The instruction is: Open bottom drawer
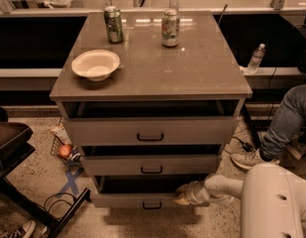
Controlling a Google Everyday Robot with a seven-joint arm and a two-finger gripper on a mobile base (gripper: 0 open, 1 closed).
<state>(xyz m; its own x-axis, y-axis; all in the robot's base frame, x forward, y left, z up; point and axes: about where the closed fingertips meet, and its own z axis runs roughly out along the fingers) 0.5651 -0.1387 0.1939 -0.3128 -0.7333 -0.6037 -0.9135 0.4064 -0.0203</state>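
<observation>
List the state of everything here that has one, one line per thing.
bottom drawer: pulled partly out, dark gap above its front.
middle drawer: pulled partly out.
top drawer: pulled partly out, inside showing.
gripper: low, at the bottom drawer's top front edge, right side.
left can: upright.
right can: upright.
bowl: upright, looks empty.
water bottle: upright.
</observation>
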